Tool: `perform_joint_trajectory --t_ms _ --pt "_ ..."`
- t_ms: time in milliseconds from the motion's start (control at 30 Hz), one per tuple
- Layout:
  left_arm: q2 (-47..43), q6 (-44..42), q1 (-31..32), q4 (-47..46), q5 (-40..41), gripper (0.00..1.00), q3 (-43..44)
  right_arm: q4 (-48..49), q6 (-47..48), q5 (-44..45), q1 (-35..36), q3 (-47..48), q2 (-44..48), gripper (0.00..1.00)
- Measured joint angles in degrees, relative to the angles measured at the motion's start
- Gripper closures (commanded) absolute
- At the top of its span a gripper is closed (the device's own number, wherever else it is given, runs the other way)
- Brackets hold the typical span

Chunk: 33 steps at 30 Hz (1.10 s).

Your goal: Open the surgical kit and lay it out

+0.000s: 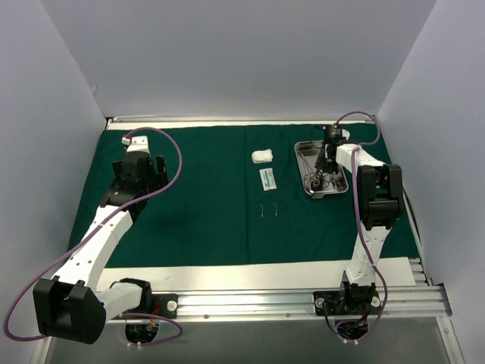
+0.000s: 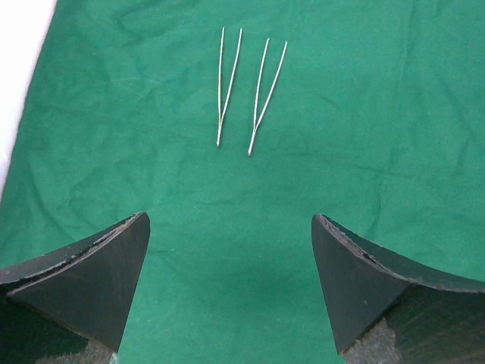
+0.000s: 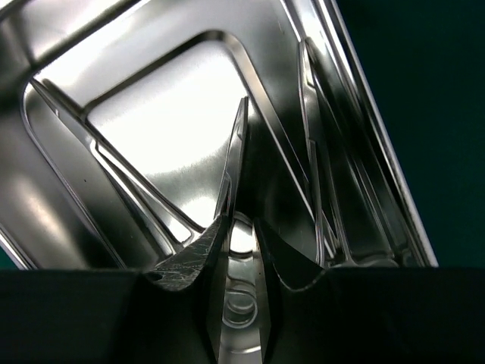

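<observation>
Cloth: you have the dark green cloth (image 1: 197, 212) spread flat over most of the table, reaching its far edge.
Tray: your steel tray (image 1: 305, 154) sits on the cloth by the table's far right corner, with several steel instruments lying in it.
Gauze: your white wad (image 1: 262, 156) lies near the far edge, just left of the tray and apart from it.
Packet: the small white-green packet (image 1: 267, 179) lies just on the near side of the gauze.
Tweezers: your two tweezers (image 2: 219, 135) lie side by side near the middle of the table, not touching.
Left hand: your left hand (image 2: 229, 220) hangs over bare cloth toward the table's left edge, spread wide and holding nothing.
Right hand: your right hand (image 3: 241, 227) is down inside the tray, its fingers drawn close with only a narrow gap.
Instrument: a slim scissor-like instrument (image 3: 236, 152) runs through that gap. You cannot tell from here whether the fingers actually pinch it.
</observation>
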<state>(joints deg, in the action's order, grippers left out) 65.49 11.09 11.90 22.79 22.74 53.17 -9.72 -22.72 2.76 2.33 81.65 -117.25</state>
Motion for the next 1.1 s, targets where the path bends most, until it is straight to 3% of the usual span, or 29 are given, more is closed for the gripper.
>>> perform_joint_trajectory --t_ms 467,1100 --pt "0.0 0.0 0.0 -0.07 -0.46 0.03 0.0 -2.51 -0.44 -0.02 0.0 -1.57 1.75 0.84" --pt "0.0 -0.07 0.0 -0.09 -0.52 0.03 0.0 -1.86 0.46 -0.57 -1.57 3.87 -3.04 0.84"
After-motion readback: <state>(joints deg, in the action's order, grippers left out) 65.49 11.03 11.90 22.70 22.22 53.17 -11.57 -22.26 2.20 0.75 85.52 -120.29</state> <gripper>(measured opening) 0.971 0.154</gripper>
